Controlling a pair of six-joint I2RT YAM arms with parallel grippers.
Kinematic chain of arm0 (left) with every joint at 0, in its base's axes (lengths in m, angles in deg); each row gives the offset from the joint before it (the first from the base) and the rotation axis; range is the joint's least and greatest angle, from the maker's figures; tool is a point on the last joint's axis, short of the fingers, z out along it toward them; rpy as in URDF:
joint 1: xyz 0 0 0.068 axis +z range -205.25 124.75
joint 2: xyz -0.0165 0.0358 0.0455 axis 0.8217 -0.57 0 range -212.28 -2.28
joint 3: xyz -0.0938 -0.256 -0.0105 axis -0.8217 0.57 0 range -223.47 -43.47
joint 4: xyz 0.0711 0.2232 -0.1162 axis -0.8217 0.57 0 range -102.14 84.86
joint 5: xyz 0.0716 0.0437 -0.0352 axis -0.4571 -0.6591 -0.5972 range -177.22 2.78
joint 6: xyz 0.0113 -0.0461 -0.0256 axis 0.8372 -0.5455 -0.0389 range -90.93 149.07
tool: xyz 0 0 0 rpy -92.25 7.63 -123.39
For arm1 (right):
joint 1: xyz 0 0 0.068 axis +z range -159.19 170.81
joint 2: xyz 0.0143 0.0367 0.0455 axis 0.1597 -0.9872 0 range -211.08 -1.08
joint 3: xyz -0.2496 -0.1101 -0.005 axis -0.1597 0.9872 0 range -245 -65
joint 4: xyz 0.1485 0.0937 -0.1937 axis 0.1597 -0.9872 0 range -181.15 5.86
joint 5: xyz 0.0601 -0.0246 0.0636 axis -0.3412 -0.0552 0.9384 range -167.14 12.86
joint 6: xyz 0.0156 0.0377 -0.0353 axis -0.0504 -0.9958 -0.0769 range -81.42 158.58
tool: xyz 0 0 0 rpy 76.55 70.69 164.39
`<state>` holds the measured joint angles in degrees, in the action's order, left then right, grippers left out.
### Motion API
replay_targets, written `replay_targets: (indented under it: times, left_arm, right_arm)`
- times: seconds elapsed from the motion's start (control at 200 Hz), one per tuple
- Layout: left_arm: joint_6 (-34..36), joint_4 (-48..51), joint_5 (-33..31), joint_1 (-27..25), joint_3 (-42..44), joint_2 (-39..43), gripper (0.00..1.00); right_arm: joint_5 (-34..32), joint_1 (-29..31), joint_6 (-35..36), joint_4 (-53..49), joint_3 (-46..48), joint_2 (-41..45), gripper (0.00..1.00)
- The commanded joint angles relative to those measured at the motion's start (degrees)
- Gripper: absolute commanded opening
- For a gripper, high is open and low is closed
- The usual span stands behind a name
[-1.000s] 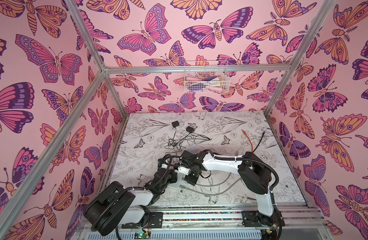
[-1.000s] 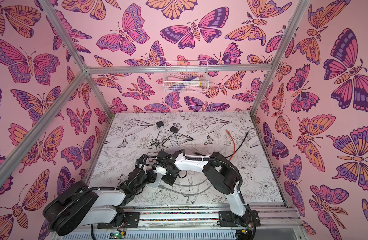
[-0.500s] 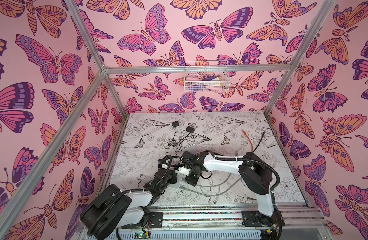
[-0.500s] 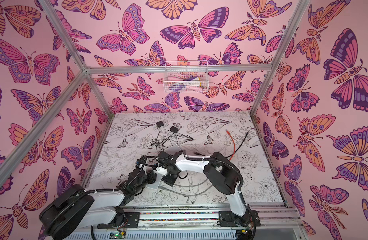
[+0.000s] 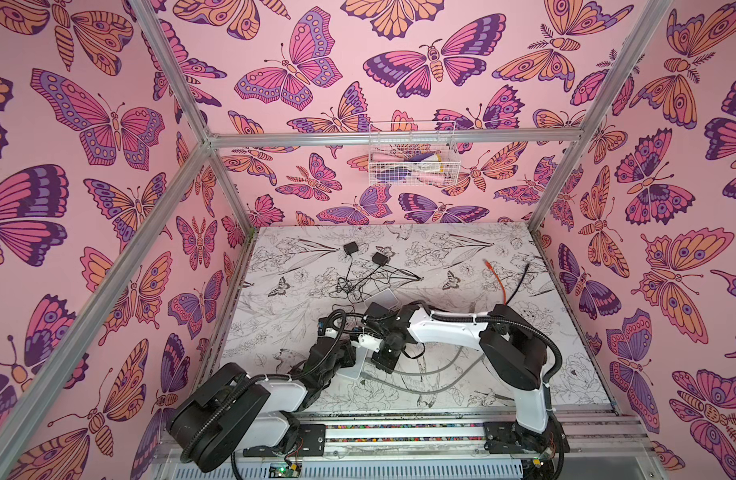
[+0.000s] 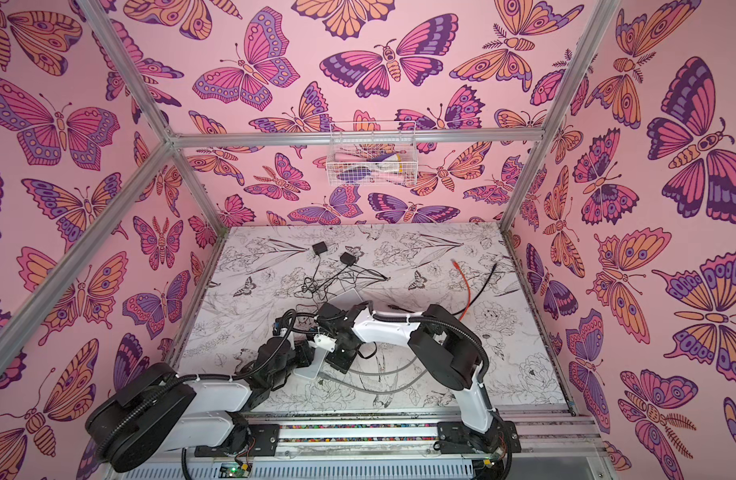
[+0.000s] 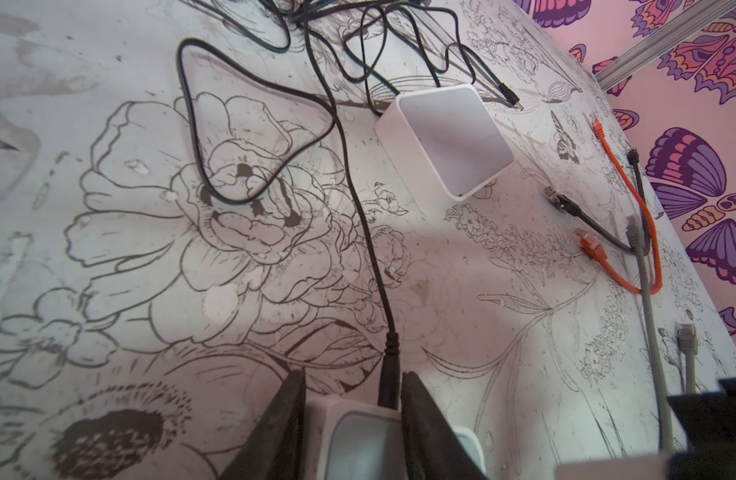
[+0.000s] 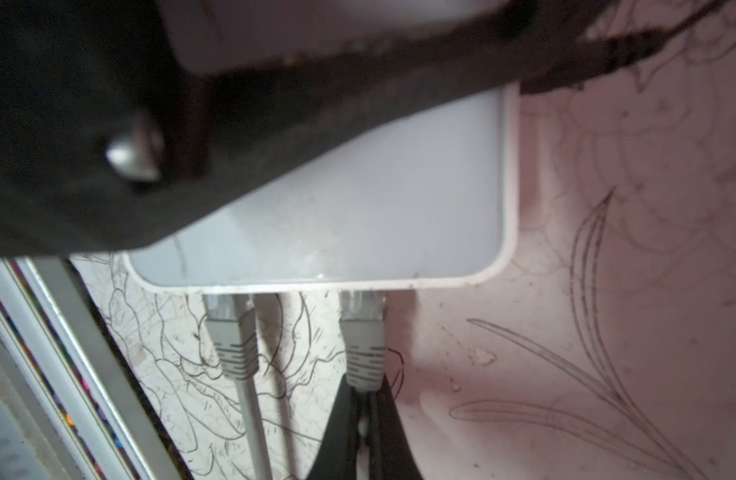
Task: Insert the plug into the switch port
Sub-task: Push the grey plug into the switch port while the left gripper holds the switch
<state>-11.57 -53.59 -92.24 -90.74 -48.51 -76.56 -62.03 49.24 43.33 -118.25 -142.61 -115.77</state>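
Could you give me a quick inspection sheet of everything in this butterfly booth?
Surface: flower-print table, stained.
Job's things: white switch; grey plug at its port, seating unclear.
Clutter: second switch lying free; two black power adapters.
Grippers: left gripper clamps the white switch; right gripper shut on the grey plug.
Cables: second grey plug alongside; black power cable in the white switch; loose orange cable, black cable.
Surroundings: butterfly walls, wire basket on the back wall.
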Motion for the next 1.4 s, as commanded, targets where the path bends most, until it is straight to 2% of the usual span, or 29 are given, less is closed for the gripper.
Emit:
replay_targets:
  times: [0.0,0.13,0.331,0.436,0.566,0.681,0.892,1.047,1.268,1.398]
  left_arm:
    - [-1.63,4.75,17.68,-4.11,1.34,3.26,0.39]
    - [-0.84,8.43,17.67,-4.16,-0.60,3.87,0.38]
    - [-2.19,1.89,18.88,-4.63,0.29,-1.90,0.38]
    - [-2.26,0.74,17.48,-4.51,1.97,-0.51,0.37]
    - [-1.56,4.59,17.02,-4.48,1.40,3.59,0.37]
    - [-0.93,5.42,17.22,-4.50,0.68,3.94,0.38]
    - [-2.30,1.03,18.83,-4.77,0.82,1.95,0.38]
    - [-2.43,0.70,17.14,-4.77,2.60,2.75,0.38]
    - [-0.35,7.02,14.38,-4.35,1.60,8.00,0.38]
    - [0.68,11.56,13.63,-1.99,0.67,11.00,0.39]
  right_arm:
    - [3.22,1.02,1.31,25.42,-2.81,2.67,0.00]
    - [3.57,0.63,0.58,27.25,-1.98,3.09,0.00]
    - [5.47,0.58,-0.18,27.26,-5.58,1.09,0.00]
    - [5.02,0.56,0.38,27.11,-4.46,2.29,0.00]
    - [3.65,0.41,1.13,26.90,-2.18,4.25,0.00]
    - [3.57,0.01,0.75,27.98,-1.25,4.44,0.00]
    - [6.17,-0.07,-0.85,30.20,-5.74,1.43,0.00]
    - [6.47,-0.02,-0.51,29.73,-7.55,0.99,0.00]
    - [5.35,-0.07,0.69,28.41,-6.61,2.33,0.00]
    - [3.61,-0.08,1.04,26.88,-6.56,2.72,0.00]
